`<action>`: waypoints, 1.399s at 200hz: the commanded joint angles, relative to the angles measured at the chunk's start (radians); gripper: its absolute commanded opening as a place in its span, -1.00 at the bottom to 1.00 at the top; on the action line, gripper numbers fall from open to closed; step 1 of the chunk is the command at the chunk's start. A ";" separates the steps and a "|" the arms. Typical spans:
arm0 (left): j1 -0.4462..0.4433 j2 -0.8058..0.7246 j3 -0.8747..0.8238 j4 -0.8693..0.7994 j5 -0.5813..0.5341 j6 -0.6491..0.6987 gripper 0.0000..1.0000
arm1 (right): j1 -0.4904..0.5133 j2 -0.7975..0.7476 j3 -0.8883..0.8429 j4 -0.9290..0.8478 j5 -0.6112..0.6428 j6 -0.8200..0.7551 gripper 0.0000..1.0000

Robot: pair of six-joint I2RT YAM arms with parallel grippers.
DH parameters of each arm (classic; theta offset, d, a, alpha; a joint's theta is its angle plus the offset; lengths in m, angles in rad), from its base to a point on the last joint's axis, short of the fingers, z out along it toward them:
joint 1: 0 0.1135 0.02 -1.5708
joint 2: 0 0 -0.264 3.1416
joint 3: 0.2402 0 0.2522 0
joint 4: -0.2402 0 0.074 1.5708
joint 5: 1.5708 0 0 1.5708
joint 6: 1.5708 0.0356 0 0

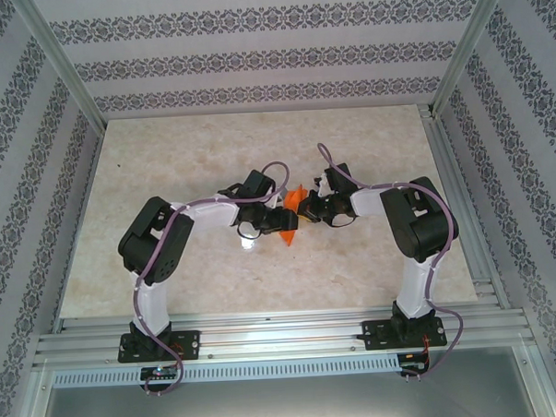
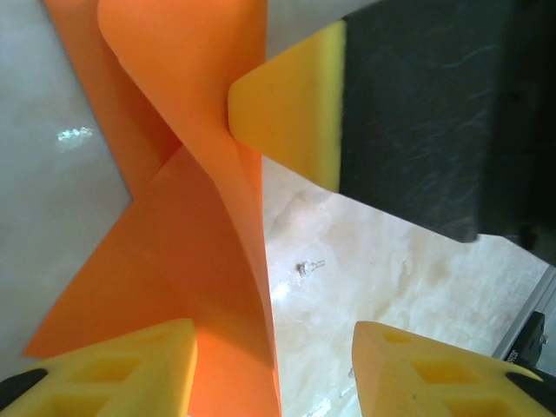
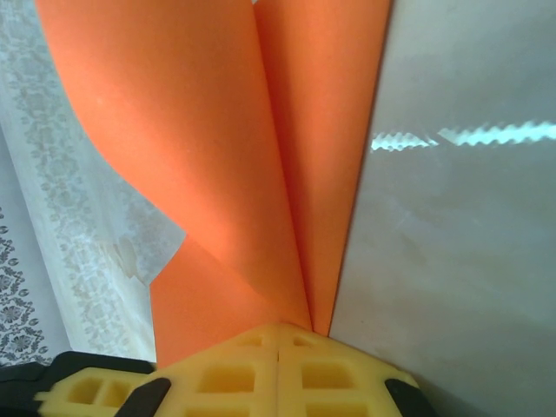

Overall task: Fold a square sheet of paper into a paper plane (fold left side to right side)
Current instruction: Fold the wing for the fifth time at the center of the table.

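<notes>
The paper plane (image 1: 292, 212), bright orange and folded into a narrow pointed shape, lies on the table between the two arms at mid-table. My right gripper (image 1: 310, 207) is shut on its layered edge; in the right wrist view the yellow pads (image 3: 278, 334) meet with the creased paper (image 3: 261, 156) fanning out from them. My left gripper (image 1: 277, 220) stands open around the other end: its fingertips (image 2: 274, 347) are spread wide, and the paper (image 2: 200, 217) lies against the left finger (image 2: 130, 365). The right gripper's yellow pad (image 2: 287, 113) presses the paper from above.
The marble-look tabletop (image 1: 211, 147) stretches bare around the arms. Patterned walls enclose it on three sides, with metal posts at the far corners. An aluminium rail (image 1: 283, 328) carries both arm bases at the near edge. A small speck (image 2: 310, 267) lies on the table.
</notes>
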State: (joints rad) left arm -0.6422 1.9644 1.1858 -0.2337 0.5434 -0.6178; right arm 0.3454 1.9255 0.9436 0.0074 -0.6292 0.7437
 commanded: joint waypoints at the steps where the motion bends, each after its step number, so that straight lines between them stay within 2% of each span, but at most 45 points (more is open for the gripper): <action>1: -0.018 0.029 0.047 0.013 0.024 -0.019 -0.04 | 0.012 0.024 0.009 -0.044 0.034 -0.022 -1.00; 59: -0.027 0.045 0.082 0.020 0.022 -0.027 -0.24 | 0.014 0.027 0.011 -0.044 0.031 -0.023 -1.00; 179: -0.052 0.117 0.134 0.001 0.006 -0.032 -0.31 | 0.017 0.023 0.005 -0.032 0.028 -0.017 -1.00; 280: -0.055 0.138 0.146 0.019 -0.036 -0.054 -0.73 | 0.019 0.007 0.000 -0.026 0.025 -0.019 -1.00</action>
State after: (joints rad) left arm -0.6834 2.0830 1.3083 -0.2340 0.5327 -0.6559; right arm 0.3470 1.9255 0.9474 0.0002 -0.6258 0.7387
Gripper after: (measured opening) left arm 0.154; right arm 0.047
